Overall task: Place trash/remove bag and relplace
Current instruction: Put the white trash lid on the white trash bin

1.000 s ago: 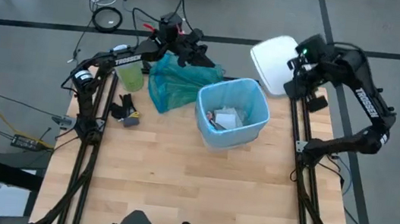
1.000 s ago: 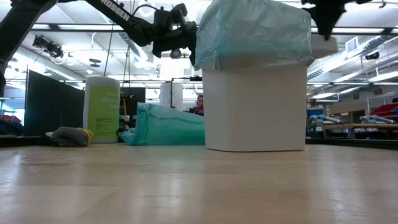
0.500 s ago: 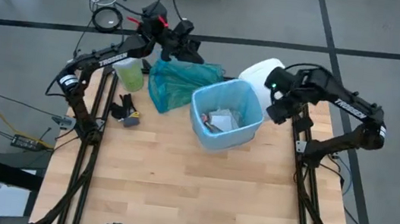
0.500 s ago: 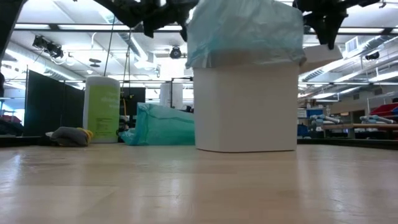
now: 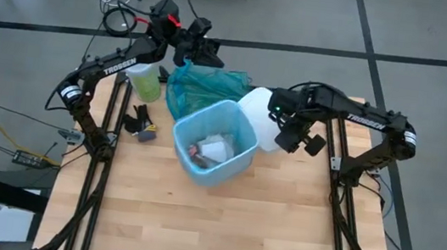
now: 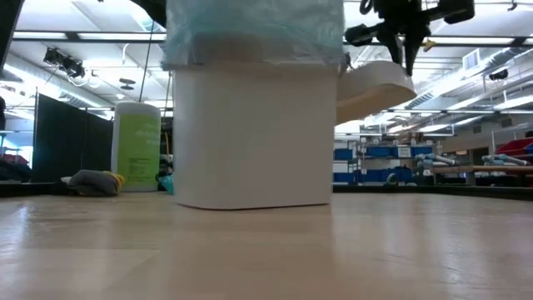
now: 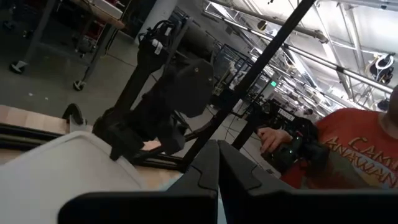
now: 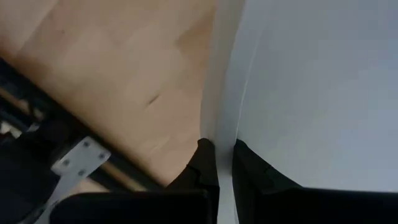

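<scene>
Between the right jaws (image 8: 225, 163): white lid (image 8: 311, 87) edge.

Two dark jointed arms, white lettering, green indicator light, red cable

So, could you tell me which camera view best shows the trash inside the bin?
The high view: it looks straight down onto the trash in the blue-lined bin. The low view shows only the bin's white wall; neither wrist view shows the trash.
</scene>
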